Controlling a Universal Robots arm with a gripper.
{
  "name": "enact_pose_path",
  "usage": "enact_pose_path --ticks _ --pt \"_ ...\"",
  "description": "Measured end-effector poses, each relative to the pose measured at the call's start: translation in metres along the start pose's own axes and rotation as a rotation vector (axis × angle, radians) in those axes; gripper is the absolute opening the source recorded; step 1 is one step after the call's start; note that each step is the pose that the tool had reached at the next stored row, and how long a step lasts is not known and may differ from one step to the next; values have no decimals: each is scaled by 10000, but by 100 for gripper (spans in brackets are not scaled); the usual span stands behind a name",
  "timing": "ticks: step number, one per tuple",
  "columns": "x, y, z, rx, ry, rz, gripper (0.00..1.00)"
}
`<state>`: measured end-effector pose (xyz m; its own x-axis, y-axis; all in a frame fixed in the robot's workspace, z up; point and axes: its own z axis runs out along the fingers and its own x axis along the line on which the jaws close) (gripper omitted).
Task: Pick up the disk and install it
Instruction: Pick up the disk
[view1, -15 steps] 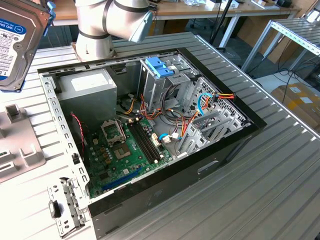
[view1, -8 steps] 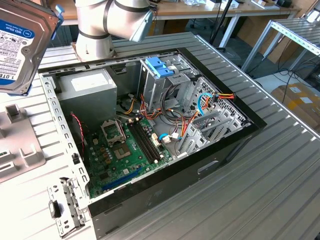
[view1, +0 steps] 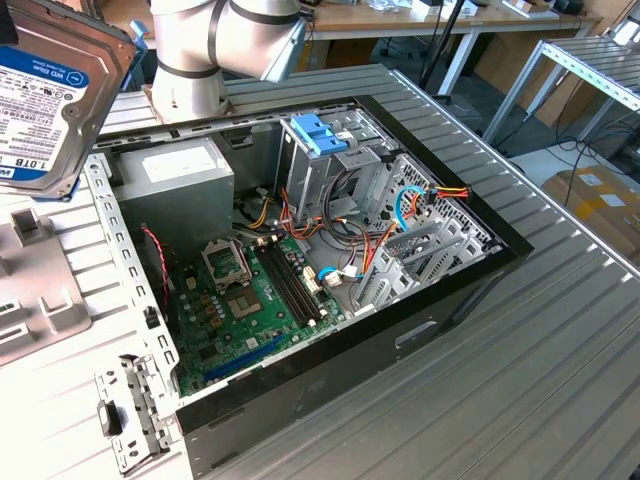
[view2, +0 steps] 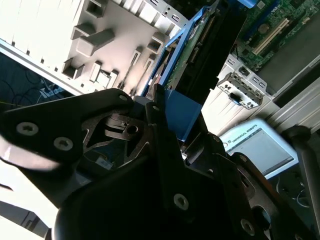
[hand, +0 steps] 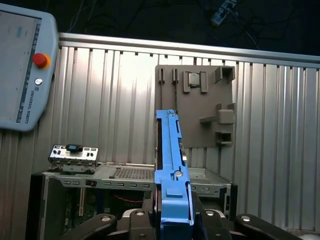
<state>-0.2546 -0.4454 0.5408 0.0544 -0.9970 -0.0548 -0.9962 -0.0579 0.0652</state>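
The disk (view1: 40, 90) is hanging in the air at the exterior view's left, label side showing and tilted, well apart from any slot and off to the side of the open computer case (view1: 400, 340). The gripper (hand: 172, 220) is gripping it by the blue tab end, jaws clamped on either side of the blue rail, so in the first wrist view the drive is standing edge-on straight out from them. Beyond the drive, that same view is showing the grey fixture plate (hand: 195, 107) lying on the ribbed metal table (hand: 110, 100), with the teach pendant (hand: 22, 75) off to one side. Over in the case, the drive cage with its paler blue latch (view1: 318, 135) is sitting near the grey power supply box (view1: 175, 180), with the green motherboard (view1: 240, 300) lying on the floor of the case. So I'm reading this as pick-up done and install not yet done: the drive is being carried, not seated. Getting it home is going to call for turning the drive so its blue rails line up square with the cage opening, and for coming in clear of the loose cables (view1: 400, 215) bunching just beside the cage. I'm guessing a skewed entry would jam those rails.
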Motion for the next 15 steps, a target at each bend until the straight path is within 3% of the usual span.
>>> enact_pose_path --ticks 10,15 --pt "146 -91 -6 -1 0 0 37" --pt "232 -219 -12 -13 0 1 37"
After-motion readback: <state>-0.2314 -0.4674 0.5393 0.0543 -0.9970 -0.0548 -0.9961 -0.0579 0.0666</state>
